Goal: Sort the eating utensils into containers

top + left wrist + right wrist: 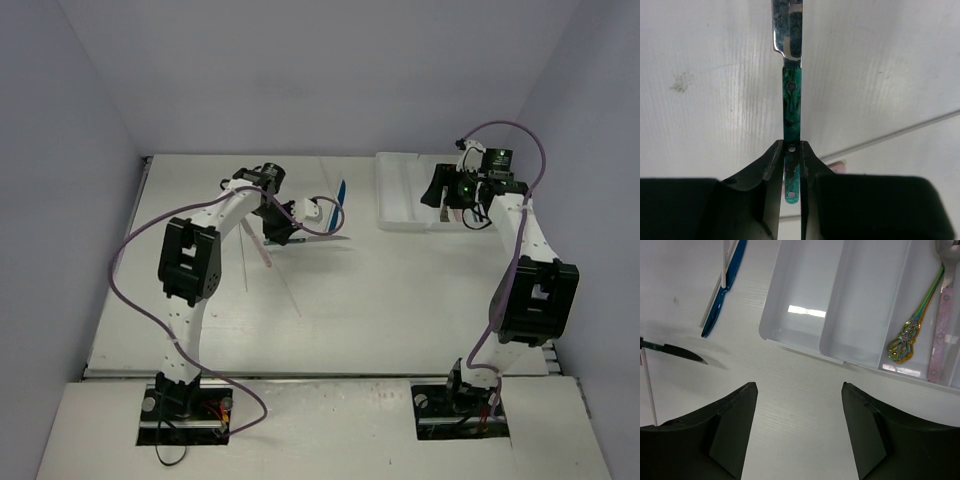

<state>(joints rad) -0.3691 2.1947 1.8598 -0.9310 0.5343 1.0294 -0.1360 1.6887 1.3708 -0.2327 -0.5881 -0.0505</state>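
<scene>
We see one teal-handled knife [792, 95], and the left gripper [791, 150] is clenched on it. Both fingers press the riveted handle near its end, while the silver blade runs to the top edge of the left wrist view. In the overhead view this grip sits left of centre. We cannot tell whether the knife is off the table [790, 375].

The right gripper [799, 390] is spread wide with nothing between its fingers, low in its own view, over bare table just in front of the one white tray [805, 290]. Three long compartments of that tray show. The rightmost of these holds two utensils side by side: one gold-handled utensil [912, 327] and one pink-handled utensil [940, 335].

At the upper left lies one blue utensil [722, 292] on the table. We count four pale sticks: two by the blue utensil and two farther left.
</scene>
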